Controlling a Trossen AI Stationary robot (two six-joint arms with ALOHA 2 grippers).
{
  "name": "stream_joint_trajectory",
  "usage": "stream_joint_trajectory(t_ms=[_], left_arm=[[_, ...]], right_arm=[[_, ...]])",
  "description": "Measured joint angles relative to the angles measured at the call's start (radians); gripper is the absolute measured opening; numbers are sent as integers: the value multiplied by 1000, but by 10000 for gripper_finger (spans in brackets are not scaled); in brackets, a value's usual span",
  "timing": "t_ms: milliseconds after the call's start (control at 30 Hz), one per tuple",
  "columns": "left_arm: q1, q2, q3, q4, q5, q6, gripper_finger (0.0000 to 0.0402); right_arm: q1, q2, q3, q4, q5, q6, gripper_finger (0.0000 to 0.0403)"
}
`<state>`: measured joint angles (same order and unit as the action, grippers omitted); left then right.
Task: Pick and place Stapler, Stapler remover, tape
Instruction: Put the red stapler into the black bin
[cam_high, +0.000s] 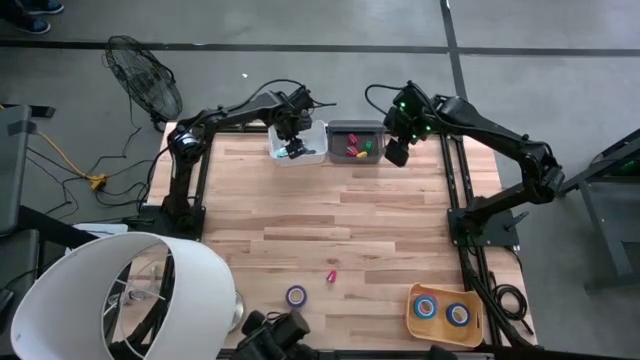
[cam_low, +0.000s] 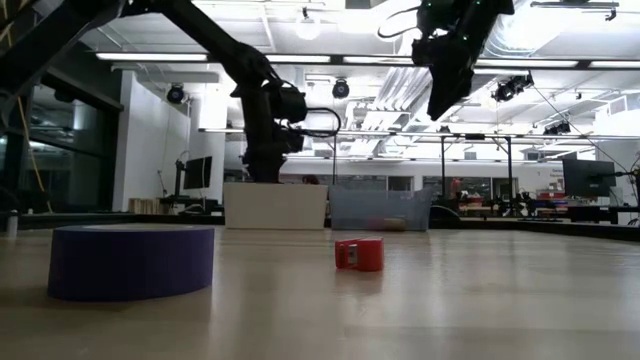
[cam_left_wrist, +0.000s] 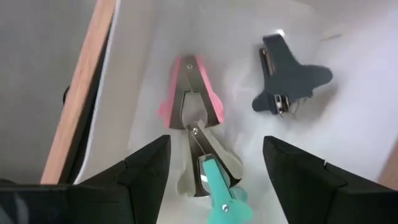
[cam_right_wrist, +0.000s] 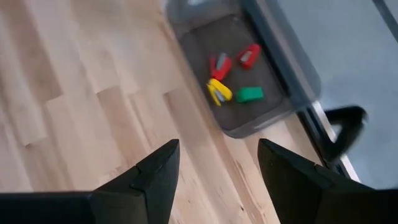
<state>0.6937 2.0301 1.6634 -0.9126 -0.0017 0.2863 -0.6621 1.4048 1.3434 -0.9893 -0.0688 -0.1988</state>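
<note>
White bin (cam_high: 312, 152), upper centre of high view: four staple removers inside – pink (cam_left_wrist: 189, 93), dark (cam_left_wrist: 287, 84), whitish, teal (cam_left_wrist: 219, 190). Teal lies between the left gripper (cam_left_wrist: 214, 171) fingers, jaws apart, nothing gripped; looks just released.

Grey bin (cam_high: 357, 128) beside it: small staplers, red, yellow, green (cam_right_wrist: 250, 94).

Right gripper (cam_high: 397, 150) hangs open and empty at the grey bin's right edge.

Left to do, by my reckoning: red stapler (cam_high: 331, 275) and purple tape roll (cam_high: 296, 295), lower centre of table. Two tape rolls (cam_high: 427, 308) already in the tan tray (cam_high: 413, 322), lower right.
</note>
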Motion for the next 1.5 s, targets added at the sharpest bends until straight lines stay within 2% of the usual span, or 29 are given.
stream_joint_trajectory(t_ms=[267, 533, 667, 833, 1067, 1333, 1500], left_arm=[[0, -59, 0, -28, -9, -2, 250], [-12, -87, 0, -82, -12, -33, 250], [-41, -92, 0, -87, -36, -54, 250], [-64, -92, 0, -90, -42, -71, 250], [-90, -105, -1, -116, -57, -126, 250], [-148, -144, 0, -195, -136, -186, 250], [-158, -148, -1, -228, -138, -187, 250]], right_arm=[[10, 0, 0, 84, -201, -164, 209], [74, 0, 0, 155, -246, -262, 209], [123, 6, 0, 185, -303, -316, 209], [185, 27, 0, 211, -304, -386, 209], [284, 91, 0, 255, -323, -385, 209], [443, 157, 0, 223, -335, -387, 209], [553, 208, 0, 233, -335, -456, 209]])
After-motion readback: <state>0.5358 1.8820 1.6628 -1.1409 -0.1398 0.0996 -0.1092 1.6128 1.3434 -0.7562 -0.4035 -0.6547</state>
